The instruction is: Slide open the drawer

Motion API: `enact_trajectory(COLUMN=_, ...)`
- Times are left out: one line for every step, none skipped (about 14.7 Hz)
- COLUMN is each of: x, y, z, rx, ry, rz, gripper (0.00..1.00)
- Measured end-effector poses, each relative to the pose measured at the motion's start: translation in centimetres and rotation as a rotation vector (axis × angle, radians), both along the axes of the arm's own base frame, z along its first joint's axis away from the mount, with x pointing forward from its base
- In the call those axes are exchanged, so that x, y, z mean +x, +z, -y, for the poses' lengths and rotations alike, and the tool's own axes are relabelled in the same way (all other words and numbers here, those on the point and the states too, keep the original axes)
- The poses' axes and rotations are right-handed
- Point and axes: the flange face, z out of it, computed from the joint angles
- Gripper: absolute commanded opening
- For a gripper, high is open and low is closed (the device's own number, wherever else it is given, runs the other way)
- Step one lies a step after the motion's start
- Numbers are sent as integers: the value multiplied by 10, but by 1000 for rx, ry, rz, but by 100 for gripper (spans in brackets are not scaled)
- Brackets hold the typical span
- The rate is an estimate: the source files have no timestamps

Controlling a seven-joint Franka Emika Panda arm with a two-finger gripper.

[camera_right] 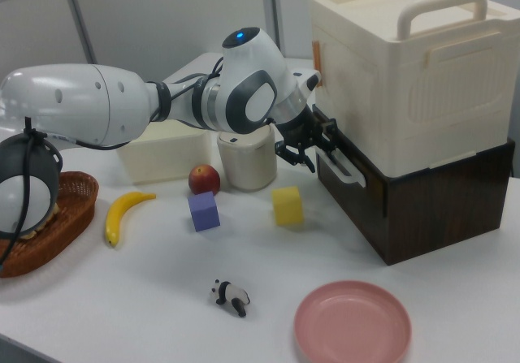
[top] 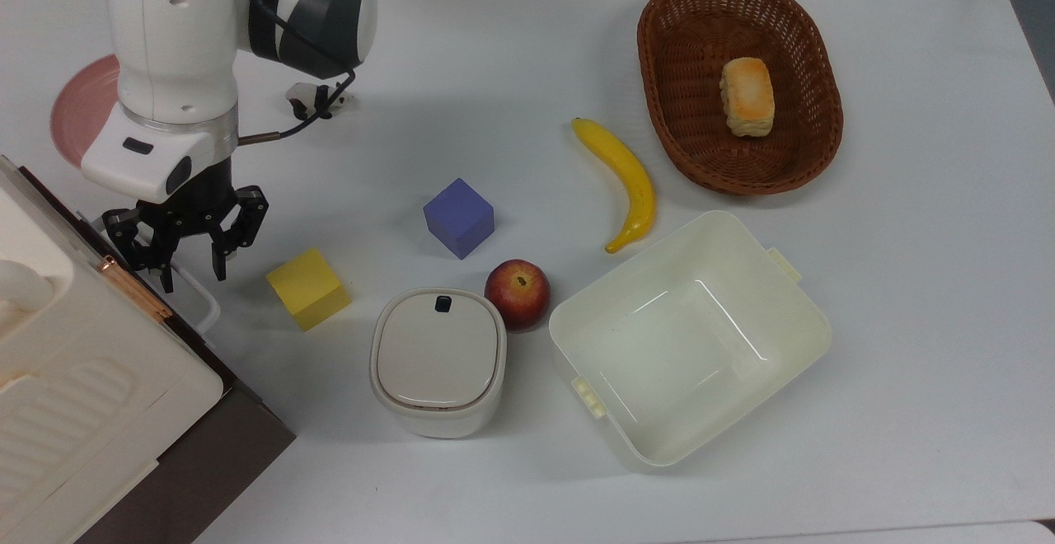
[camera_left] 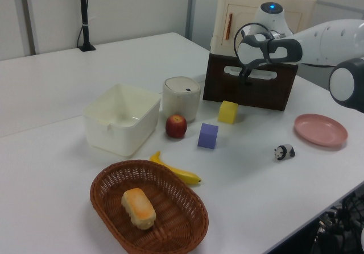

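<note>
White letters on the arm's dark band in the top view are cut off and cannot be read whole. The tool (top: 191,268) hangs at the drawer's white loop handle (top: 200,301), its black fingers (top: 221,260) spread apart and nothing clamped between them; whether one finger sits inside the loop I cannot tell. The drawer (camera_right: 422,205) stands at the bench's (top: 494,49) corner, at the top view's lower left, its dark front facing the yellow cube (top: 308,288).

The right view shows a cream case with a carry handle (camera_right: 406,62) stacked on the drawer, and the pink plate (camera_right: 352,322) lying in front, its near edge cut off by the picture's bottom; in the top view the arm covers part of that plate. The left view shows the handle as a white bar across the dark front (camera_left: 250,86).

Between the drawer front and the yellow cube the bench is bare. The lidded white bin (top: 438,360), apple (top: 517,293) and purple cube (top: 459,218) lie farther out, the panda toy (camera_right: 231,296) well apart.
</note>
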Motion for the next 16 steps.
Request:
enact_trajectory(x=0, y=0, z=1, rx=0, ry=-2, rz=0, gripper=50)
enact_trajectory(x=-1, y=0, z=3, rx=0, ry=-4, rz=0, gripper=50)
enact_trajectory(x=-1, y=0, z=5, rx=0, ry=-7, rz=0, gripper=50)
enact_trajectory(x=-2, y=0, z=8, rx=0, ry=-12, rz=0, gripper=50)
enact_trajectory(x=-3, y=0, z=10, rx=0, ry=-14, rz=0, gripper=50)
enact_trajectory(x=-3, y=0, z=11, rx=0, ry=-15, rz=1, gripper=50)
enact_trajectory(x=-3, y=0, z=11, rx=0, ry=-15, rz=1, gripper=42)
enact_trajectory(x=-3, y=0, z=11, rx=0, ry=-15, rz=1, gripper=39)
enact_trajectory(x=-3, y=1, z=11, rx=0, ry=-15, rz=1, gripper=37)
enact_trajectory(x=-3, y=1, z=11, rx=0, ry=-15, rz=2, gripper=31)
enact_trajectory(x=-3, y=1, z=11, rx=-1, ry=-15, rz=3, gripper=30)
enact_trajectory(x=-2, y=2, z=11, rx=-1, ry=-15, rz=4, gripper=30)
enact_trajectory(x=-2, y=3, z=12, rx=-1, ry=-16, rz=5, gripper=30)
enact_trajectory(x=-2, y=3, z=12, rx=-2, ry=-16, rz=6, gripper=29)
enact_trajectory(x=-2, y=3, z=12, rx=-2, ry=-16, rz=6, gripper=28)
enact_trajectory(x=-2, y=3, z=12, rx=-2, ry=-16, rz=6, gripper=27)
